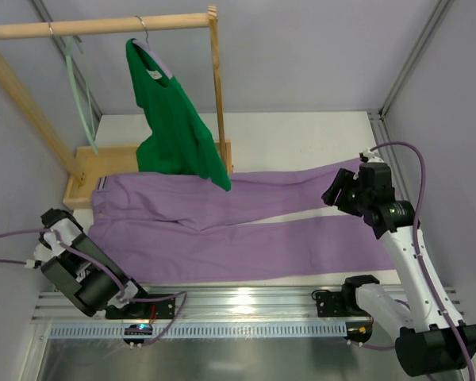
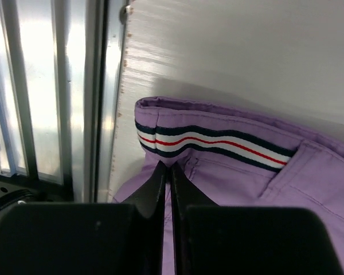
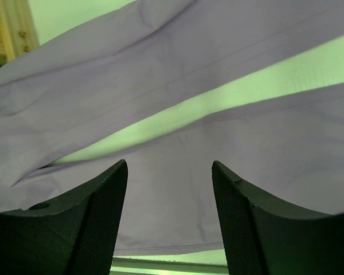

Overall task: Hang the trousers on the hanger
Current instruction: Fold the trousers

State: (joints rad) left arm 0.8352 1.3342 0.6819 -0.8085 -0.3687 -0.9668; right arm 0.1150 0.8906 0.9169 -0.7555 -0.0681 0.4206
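A bright green top (image 1: 174, 127) hangs on a metal-hooked hanger (image 1: 142, 28) from a wooden rack (image 1: 103, 26) standing on the white desk (image 1: 301, 141).

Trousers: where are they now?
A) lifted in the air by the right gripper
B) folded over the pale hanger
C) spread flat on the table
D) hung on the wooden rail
C: the trousers lie flat across the table, both legs stretched out to the right.

White table (image 1: 301, 143), lilac trousers (image 1: 222, 230) spread flat, wooden rack (image 1: 103, 171)
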